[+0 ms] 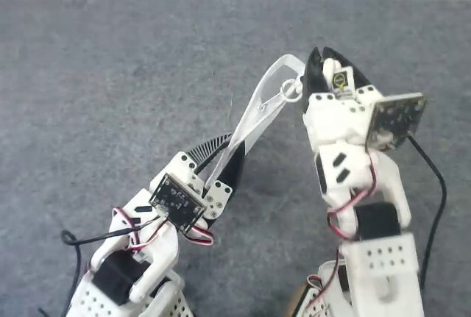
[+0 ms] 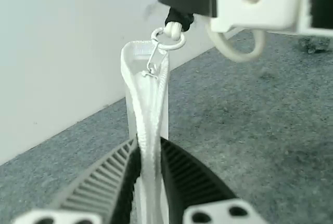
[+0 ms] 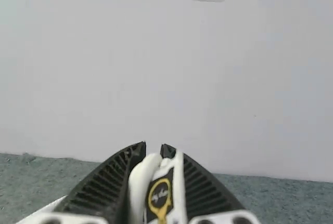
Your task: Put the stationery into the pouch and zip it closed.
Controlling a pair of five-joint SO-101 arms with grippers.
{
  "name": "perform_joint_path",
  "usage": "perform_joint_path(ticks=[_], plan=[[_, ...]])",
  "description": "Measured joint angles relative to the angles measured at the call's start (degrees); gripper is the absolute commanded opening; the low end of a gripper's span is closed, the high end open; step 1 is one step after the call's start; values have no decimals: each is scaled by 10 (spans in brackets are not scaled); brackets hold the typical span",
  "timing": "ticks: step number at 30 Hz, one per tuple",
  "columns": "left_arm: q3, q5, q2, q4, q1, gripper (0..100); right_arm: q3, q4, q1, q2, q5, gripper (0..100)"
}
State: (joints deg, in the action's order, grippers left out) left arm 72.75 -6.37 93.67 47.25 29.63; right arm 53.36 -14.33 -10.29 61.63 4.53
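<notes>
Above the grey felt tabletop point(image 1: 110, 74), my left gripper point(image 1: 224, 157) pinches the clear plastic pouch point(image 1: 259, 107) (edge-on); my right gripper point(image 1: 321, 58) clamps its white zip pull point(image 3: 141, 174).

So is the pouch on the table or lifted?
Lifted: left gripper clamps the pouch, right gripper holds its zipper pull, above the table.

Lighting bright, diffuse, even from overhead. Pouch point(image 1: 254, 115) lit through, pale. Faint soft shadow on wall point(image 2: 62, 52) just beside pouch top. Carpet point(image 1: 110, 74) around pouch uniformly lit, matte.
</notes>
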Motion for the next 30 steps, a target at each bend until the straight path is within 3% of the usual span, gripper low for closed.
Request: perform_joint_path(ticks=[14, 30], plan=[[0, 0, 0, 0, 0, 8, 0, 193, 69, -179, 0, 6], [0, 5, 1, 4, -1, 8, -24, 282, 172, -300, -1, 6]])
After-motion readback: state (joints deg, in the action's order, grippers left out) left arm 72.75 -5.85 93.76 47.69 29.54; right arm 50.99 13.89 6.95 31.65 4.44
